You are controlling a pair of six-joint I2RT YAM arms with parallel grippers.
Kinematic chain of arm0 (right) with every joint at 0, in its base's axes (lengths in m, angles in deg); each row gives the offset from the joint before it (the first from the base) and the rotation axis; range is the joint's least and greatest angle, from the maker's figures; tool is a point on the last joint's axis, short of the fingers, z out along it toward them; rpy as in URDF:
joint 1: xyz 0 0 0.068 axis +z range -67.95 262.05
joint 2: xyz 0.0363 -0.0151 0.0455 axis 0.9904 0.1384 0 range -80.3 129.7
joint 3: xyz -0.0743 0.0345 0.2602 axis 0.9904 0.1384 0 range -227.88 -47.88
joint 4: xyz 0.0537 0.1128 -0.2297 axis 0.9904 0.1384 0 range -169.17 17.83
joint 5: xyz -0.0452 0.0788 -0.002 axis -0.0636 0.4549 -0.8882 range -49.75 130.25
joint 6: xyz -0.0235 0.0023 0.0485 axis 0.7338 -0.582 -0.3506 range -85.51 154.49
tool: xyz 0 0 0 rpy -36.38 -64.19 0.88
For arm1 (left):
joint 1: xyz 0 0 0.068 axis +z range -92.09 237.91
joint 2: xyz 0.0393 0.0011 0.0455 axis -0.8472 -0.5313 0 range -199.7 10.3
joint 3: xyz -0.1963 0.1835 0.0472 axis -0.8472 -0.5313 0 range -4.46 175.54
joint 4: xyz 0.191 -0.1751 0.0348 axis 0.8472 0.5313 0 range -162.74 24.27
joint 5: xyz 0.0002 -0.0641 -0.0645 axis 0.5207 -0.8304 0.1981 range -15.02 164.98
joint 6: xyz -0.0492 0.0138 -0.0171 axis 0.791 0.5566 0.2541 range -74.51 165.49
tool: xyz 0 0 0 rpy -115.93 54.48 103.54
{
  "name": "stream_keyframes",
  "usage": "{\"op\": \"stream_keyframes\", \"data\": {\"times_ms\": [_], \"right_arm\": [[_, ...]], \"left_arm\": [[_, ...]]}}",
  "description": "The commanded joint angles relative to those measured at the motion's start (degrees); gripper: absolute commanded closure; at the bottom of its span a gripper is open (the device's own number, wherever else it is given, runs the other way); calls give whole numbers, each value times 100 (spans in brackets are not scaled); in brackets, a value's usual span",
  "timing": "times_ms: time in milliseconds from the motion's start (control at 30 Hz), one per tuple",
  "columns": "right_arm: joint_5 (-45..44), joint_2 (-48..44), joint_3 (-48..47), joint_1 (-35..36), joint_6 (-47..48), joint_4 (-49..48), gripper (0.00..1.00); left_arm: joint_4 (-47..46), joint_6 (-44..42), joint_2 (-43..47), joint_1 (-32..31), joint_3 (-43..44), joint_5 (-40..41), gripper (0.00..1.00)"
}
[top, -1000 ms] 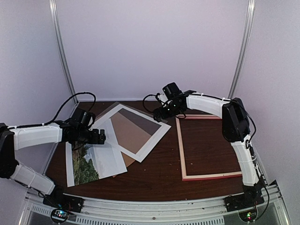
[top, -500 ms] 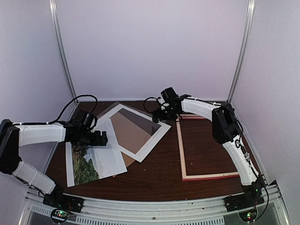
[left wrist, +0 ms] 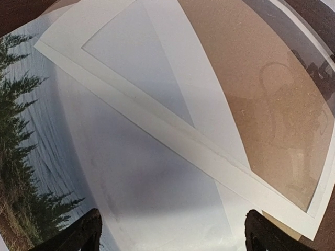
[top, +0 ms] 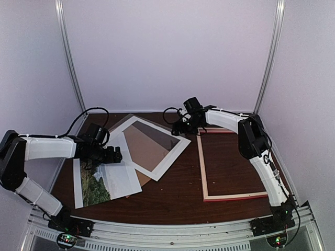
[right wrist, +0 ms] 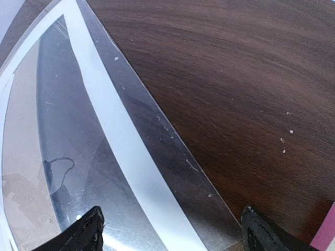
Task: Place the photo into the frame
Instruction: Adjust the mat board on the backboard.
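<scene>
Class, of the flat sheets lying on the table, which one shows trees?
The photo, at the pile's near-left; the white mat and brown board are plain.

the table [right wrist: 235, 78] under me is dark brown wood, streaky grain, smooth with a low sheen and a few pale dust specks. the clear sheet [right wrist: 172, 151] is glossy, mirrors a cable loop, and is dusty. the white mat [left wrist: 172, 130] is matt card. the backing board [left wrist: 251, 94] is brown, matt, finely speckled. the photo [left wrist: 31, 141] is smooth printed paper. the frame [top: 235, 197] shows pale wood. my right claw [right wrist: 170, 232] has fingertips [right wrist: 89, 232] of dull black plastic.
</scene>
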Motion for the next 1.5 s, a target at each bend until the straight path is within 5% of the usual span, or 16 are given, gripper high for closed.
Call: {"op": "stream_keyframes", "data": {"times_ms": [0,367,933,1200,1467], "right_arm": [[535,-389,838,25,-141,-176,12],[828,-1497,2854,423,-201,-959,24],[599,-2773,4355,1569,-438,-1549,34],[-255,-2696,3864,1261,-464,-1330,22],[265,-1696,2774,998,-593,-1210,21]], "left_arm": [[-265,348,-181,41,7,-105,5],[-468,711,-367,121,-81,-317,10],[-352,1043,-11,159,-402,-8,13],[-63,834,354,276,-382,352,9],[-118,598,206,896,-237,-115,8]]}}
